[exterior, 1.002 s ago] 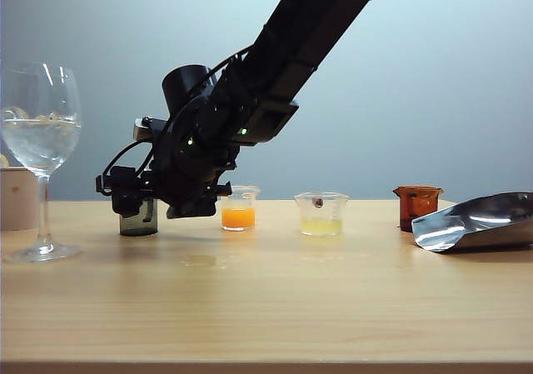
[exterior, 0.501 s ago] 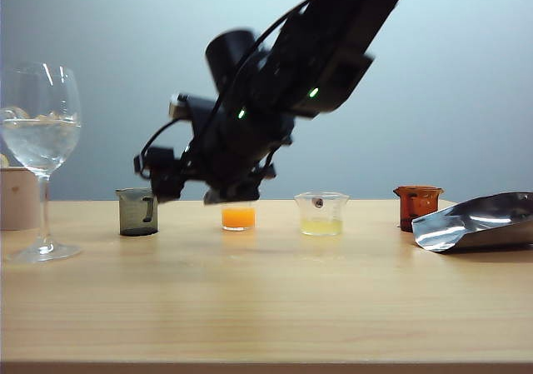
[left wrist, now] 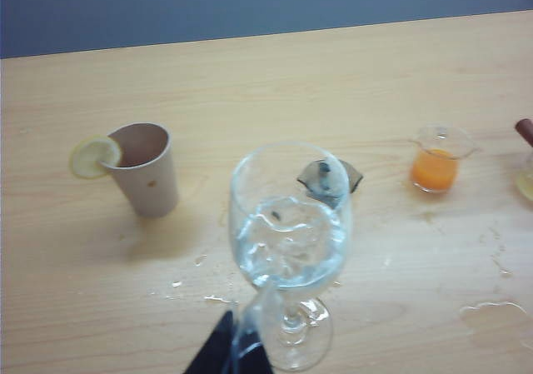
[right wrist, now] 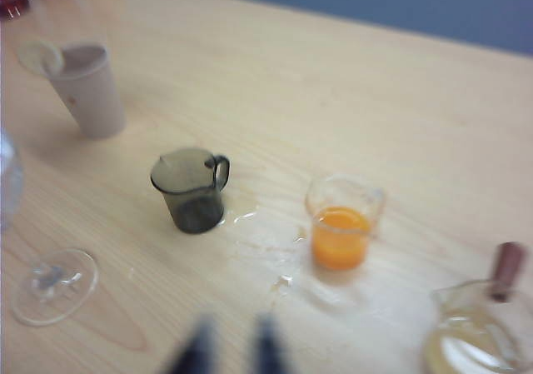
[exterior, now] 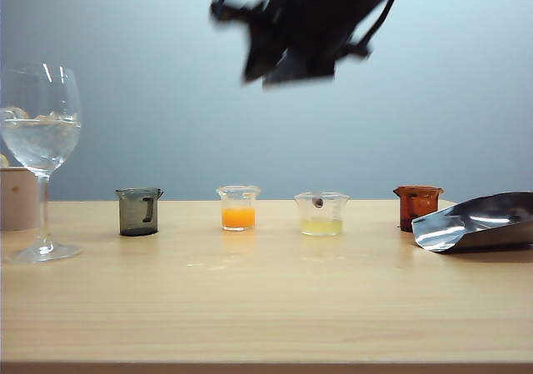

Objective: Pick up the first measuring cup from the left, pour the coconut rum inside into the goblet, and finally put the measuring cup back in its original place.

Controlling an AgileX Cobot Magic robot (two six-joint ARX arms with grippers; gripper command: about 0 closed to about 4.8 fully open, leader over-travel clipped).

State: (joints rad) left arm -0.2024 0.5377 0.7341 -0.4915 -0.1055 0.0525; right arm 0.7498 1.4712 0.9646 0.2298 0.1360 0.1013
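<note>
Exterior view: measuring cup (exterior: 138, 211) stands upright on the counter (exterior: 266, 307), first in the row, at 9 o'clock of the orange-liquid cup (exterior: 238, 208). It is free, with nothing touching it. Goblet (exterior: 40, 132) is further out at 9 o'clock, well apart from it, and holds ice and a clear liquid, probably the coconut rum (exterior: 40, 145). Pale yellow cup (exterior: 321, 214), amber cup (exterior: 417, 206) and a metal scoop (exterior: 479, 221) run off toward 3 o'clock. Right claw (exterior: 223, 9) is high over the row, about 1 o'clock from the measuring cup, and motion-smeared. In its wrist view the tips (right wrist: 231, 353) show a narrow gap and nothing is held, but it is too blurred to call open or shut. Left claw (left wrist: 229, 353) is only a dark wedge by the goblet's foot; it is shut on nothing and does not touch the stem. Looks like the put-back is done. Handling guess: the cup is small, light, stiff and smooth-walled. It could be slick, since wet patches (right wrist: 266, 249) lie just beside it. Best hold is across the body below the flared rim, keeping the handle (right wrist: 221, 172) clear and the lip facing the goblet. The goblet is fragile and top-heavy, so avoid knocking it.
</note>
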